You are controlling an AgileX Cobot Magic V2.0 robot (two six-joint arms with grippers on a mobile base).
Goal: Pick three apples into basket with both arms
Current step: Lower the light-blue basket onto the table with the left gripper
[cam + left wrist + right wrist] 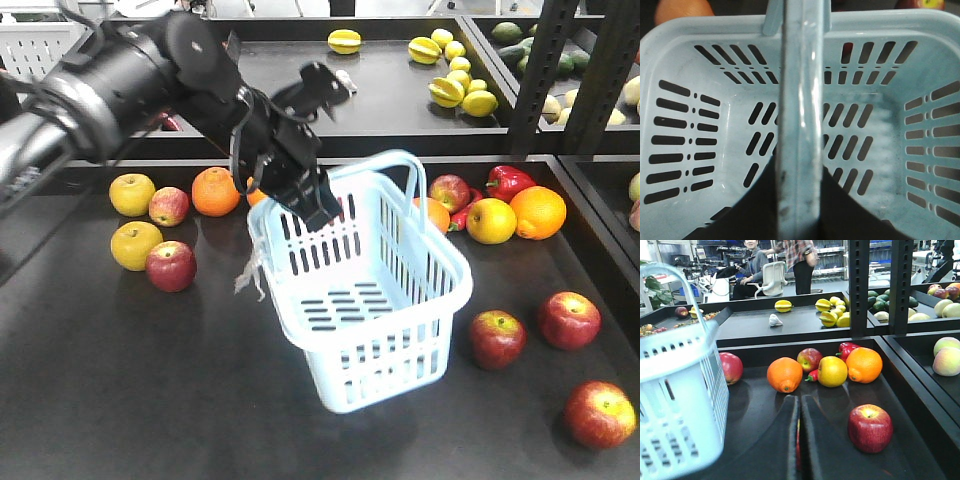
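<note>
- Pale blue plastic basket [400, 330] hangs tilted at the centre of the front view and looks lifted off the black tray [100, 400]. The left wrist view shows it empty.
- Left gripper [305, 195] is clamped on one hoop handle [800, 100], with the bar running between its dark fingers [755, 210].
- Right gripper [800, 440] has its fingers pressed together, leaving only a thin slit. A red sliver shows in the slit; can't tell what it is.
- Right of the basket: corner apple [599, 413] nearest, then near apple [497, 338] just beside the basket wall, and outer apple [569, 319].
- Further back left: another red apple [171, 265], yellow apples [135, 245], an orange [215, 190].
- Step, as I judge it: basket held ready, first pick not made.
- Next move calls for the right jaws to open and drop over the near apple while the left arm holds the basket steady close by.
</note>
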